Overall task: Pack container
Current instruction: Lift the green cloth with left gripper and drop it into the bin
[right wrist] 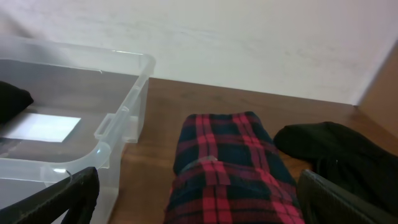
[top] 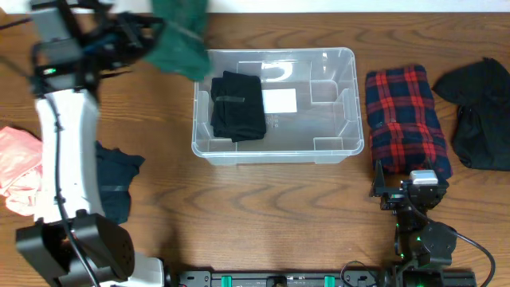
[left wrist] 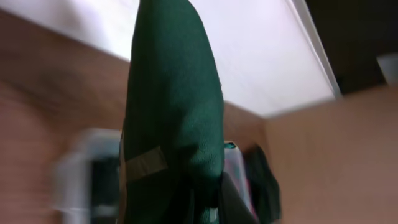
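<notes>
Green cloth (top: 179, 44) hangs clamped in the left gripper (top: 150, 36) at the container's (top: 279, 156) eleven o'clock, presumably raised to clear its rim. At five o'clock the right gripper (top: 410, 187) idles wide open.

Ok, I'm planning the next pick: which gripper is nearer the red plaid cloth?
Right. The right gripper sits at the near end of the red plaid cloth; the left gripper, holding a green garment, is just outside the container's far-left corner.

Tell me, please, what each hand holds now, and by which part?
The left hand holds a green cloth near the container's corner. The cloth hangs down, but the gripped part is hidden. The right hand is open and holds nothing.
</notes>
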Controlling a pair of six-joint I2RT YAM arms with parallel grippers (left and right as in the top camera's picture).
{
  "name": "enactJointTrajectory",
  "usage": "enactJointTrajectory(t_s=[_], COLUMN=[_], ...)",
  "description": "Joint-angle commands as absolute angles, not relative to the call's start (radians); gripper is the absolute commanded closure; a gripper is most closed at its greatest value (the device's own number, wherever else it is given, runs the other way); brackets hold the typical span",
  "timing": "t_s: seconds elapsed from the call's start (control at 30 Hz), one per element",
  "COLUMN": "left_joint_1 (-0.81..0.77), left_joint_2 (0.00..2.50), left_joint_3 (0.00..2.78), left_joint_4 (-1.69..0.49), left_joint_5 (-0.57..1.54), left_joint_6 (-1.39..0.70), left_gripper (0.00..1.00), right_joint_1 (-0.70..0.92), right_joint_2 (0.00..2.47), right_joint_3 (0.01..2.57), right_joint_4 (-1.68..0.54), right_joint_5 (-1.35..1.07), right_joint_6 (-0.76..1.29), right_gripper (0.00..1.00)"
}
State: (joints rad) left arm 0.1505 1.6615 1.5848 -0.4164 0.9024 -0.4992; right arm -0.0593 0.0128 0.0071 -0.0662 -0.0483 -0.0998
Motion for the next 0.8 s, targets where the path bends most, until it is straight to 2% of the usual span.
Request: enactJointTrajectory(t_s=[0.0, 0.2, 0.4, 0.77], left_joint_1=[0.035, -0.159, -0.304, -0.361], left_joint_2=[1.644, 1.644, 1.647, 1.668], left_joint_3=[1.606, 1.597, 1.524, 1.304], left_joint_4=[-0.440, -0.553, -0.538, -0.141], left_joint_5=[0.884, 0.722, 0.532, 0.451], left_joint_6=[-0.556, -0.555, -0.603, -0.838], left_gripper=[0.94, 0.94, 0.94, 0.94], right_joint_1=[-0.046, -0.046, -0.046, -0.046], right_joint_2=[0.009, 0.009, 0.009, 0.009], right_joint_3=[0.006, 0.006, 0.006, 0.006], right_joint_4=[-0.070, -0.070, -0.070, -0.070], right_joint_5=[-0.041, -0.041, -0.041, -0.041], right_joint_6=[-0.113, -0.113, -0.113, -0.113], right_gripper=[0.01, 0.01, 0.01, 0.01])
